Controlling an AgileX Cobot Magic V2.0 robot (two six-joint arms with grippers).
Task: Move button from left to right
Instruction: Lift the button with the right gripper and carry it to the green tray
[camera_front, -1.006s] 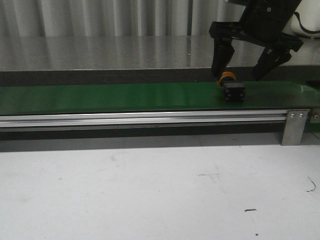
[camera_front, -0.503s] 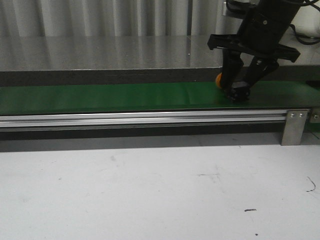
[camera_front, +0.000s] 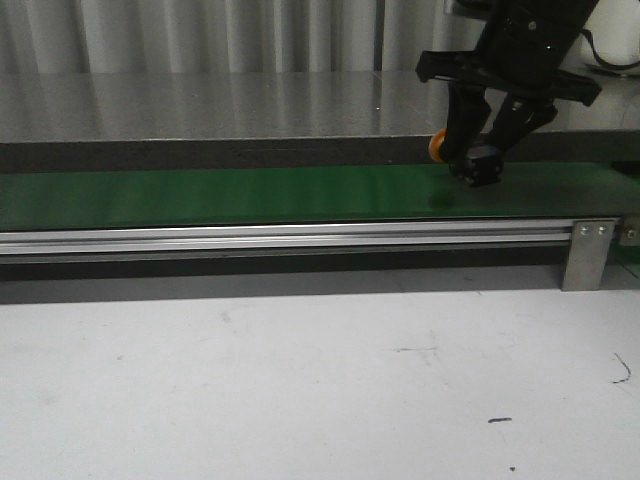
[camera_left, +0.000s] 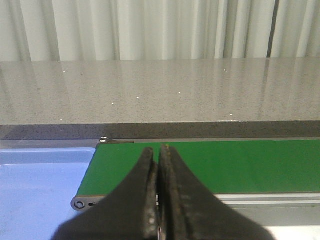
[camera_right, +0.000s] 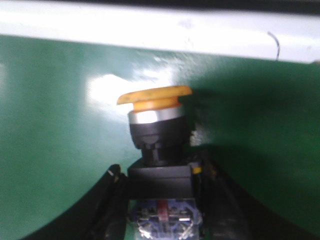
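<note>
Green belt (camera_front: 250, 195) ran the width of the front view; right gripper (camera_front: 478, 160) at 1 o'clock was clamped on the button (camera_front: 470, 160), held just clear of the belt. Button looked light and rigid; its boxy black body was the sane grip (cap round, likely slippery), and only the right wrist view showed the fingers (camera_right: 212, 200) flanking that body. Left gripper (camera_left: 159, 200) was empty, jaws pressed together.
</note>
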